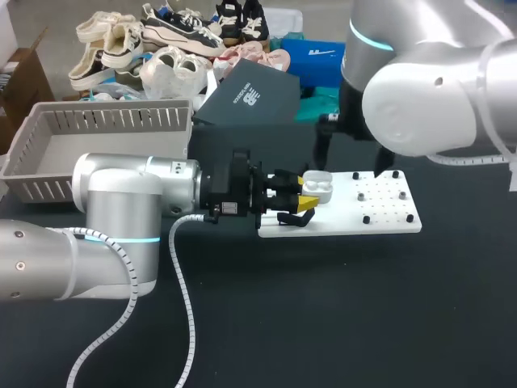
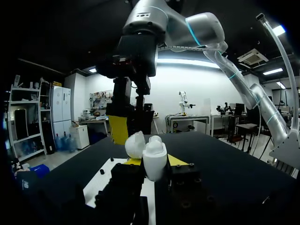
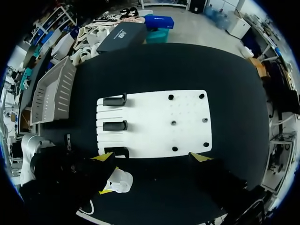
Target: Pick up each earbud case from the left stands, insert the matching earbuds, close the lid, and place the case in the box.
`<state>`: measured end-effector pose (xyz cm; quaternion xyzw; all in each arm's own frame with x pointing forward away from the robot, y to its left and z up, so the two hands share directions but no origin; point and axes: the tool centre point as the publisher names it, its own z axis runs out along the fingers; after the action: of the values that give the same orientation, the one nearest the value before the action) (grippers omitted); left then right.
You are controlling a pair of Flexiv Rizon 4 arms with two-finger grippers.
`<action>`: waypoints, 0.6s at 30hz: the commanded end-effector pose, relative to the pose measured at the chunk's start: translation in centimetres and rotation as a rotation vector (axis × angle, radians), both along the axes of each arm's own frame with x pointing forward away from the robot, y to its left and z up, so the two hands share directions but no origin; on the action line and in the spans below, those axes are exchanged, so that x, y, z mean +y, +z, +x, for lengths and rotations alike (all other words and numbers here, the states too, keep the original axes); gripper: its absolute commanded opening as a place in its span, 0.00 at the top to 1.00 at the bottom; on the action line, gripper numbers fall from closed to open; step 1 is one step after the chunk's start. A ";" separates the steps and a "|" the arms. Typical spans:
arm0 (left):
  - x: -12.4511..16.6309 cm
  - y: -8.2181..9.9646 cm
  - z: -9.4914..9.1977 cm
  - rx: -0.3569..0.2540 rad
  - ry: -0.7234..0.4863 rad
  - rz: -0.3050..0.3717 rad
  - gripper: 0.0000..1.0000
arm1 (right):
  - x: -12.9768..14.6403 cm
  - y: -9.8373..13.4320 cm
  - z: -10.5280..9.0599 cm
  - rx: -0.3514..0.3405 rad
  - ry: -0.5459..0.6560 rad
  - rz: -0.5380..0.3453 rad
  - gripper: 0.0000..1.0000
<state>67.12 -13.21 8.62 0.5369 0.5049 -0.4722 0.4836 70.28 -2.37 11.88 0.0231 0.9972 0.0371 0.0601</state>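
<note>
The earbud case (image 1: 320,187), white with its lid open, is held clenched between the fingers of the left gripper (image 1: 304,199) at the left end of the white board (image 1: 380,214). The right gripper (image 3: 152,157) is positioned above the board, released, its fingers spread wide. Three black stands (image 3: 115,125) are noted along the board's left edge. A grey box (image 1: 121,121) is recorded at the desk's far left.

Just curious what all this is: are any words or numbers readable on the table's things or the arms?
Earbud case: no text shows.
White stand board: none.
Grey basket: none.
Small pale label behind the left gripper: too small to read.
</note>
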 end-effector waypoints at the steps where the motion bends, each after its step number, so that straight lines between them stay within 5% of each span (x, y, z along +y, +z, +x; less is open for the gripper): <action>1: 0.0 0.0 -0.2 -0.002 0.007 -0.001 1.00 | -0.5 0.4 -1.6 -0.008 0.013 0.016 0.00; 12: 0.0 0.0 -0.2 -0.002 0.007 -0.001 1.00 | -1.2 1.2 -2.0 -0.054 0.009 0.041 0.00; 18: 1.4 0.7 0.1 -0.006 0.032 0.002 1.00 | -3.3 3.3 -3.0 -0.102 0.073 0.151 0.00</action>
<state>67.51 -12.93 8.64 0.5346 0.5083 -0.4688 0.4858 69.36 -3.52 14.29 0.0009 0.9926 0.0797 0.0912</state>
